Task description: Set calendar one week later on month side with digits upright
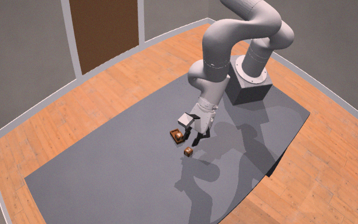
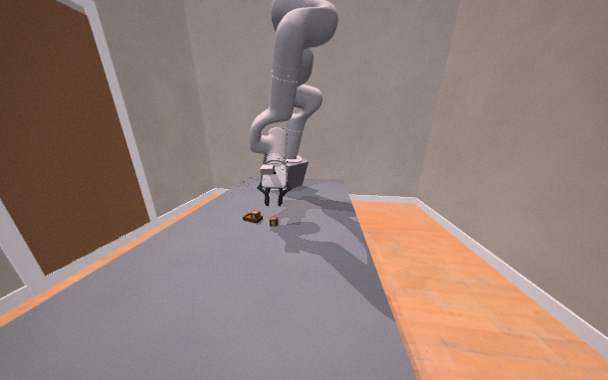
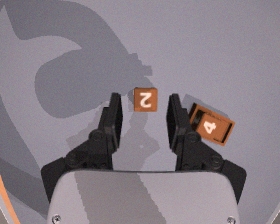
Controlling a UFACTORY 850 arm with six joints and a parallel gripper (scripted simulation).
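A brown cube with a white 2 on top (image 1: 188,151) (image 2: 274,221) (image 3: 145,100) lies flat on the table outside the tray. In the wrist view the 2 looks upside down. The small brown tray (image 1: 173,137) (image 2: 246,218) (image 3: 231,131) lies on the table beside it. A second cube with a white 4 on top (image 1: 179,135) (image 2: 256,214) (image 3: 209,127) sits in one end of the tray. My gripper (image 1: 190,142) (image 2: 274,204) (image 3: 144,105) is open and empty, above the table. In the wrist view the loose cube appears between its fingertips, well below them. The side faces are too small to read.
The grey table (image 1: 97,164) (image 2: 190,298) carries the cubes and the tray. The arm's base block (image 1: 248,94) (image 2: 297,173) stands at the table's far end. The tray is close to one finger's side in the wrist view. Arm shadows fall across the table.
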